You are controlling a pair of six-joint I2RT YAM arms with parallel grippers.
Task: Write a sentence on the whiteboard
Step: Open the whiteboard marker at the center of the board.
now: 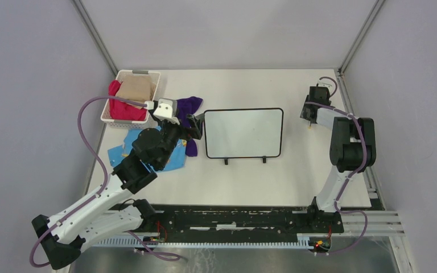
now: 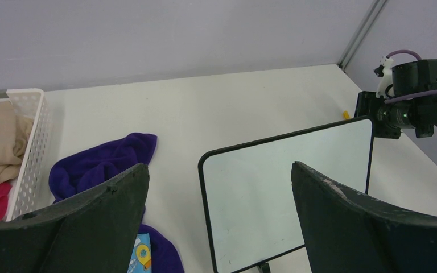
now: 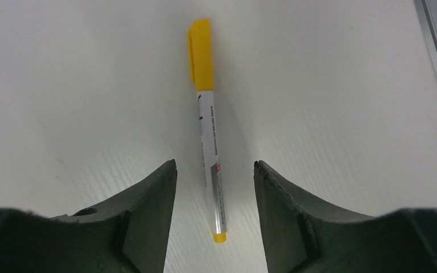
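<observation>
A white desk (image 1: 296, 182) sits between plain grey walls. The board (image 1: 243, 133) lies at its middle, long side toward the arms, black frame and two small feet on the near edge, its face white. The left jaws stand wide open just off the board's left edge, holding nothing; from the left wrist the board's corner shows between them. Right of the board and apart from it, near the desk's right edge, a marker (image 3: 207, 114) with a yellow cap lies flat. The right jaws hang over it about half open, one on each side of the barrel, with a gap on both sides. Beyond the left arm lie a purple cloth (image 1: 189, 105) and a blue cloth (image 1: 119, 153), and a white basket (image 1: 138, 74) holds red and tan fabric.
</observation>
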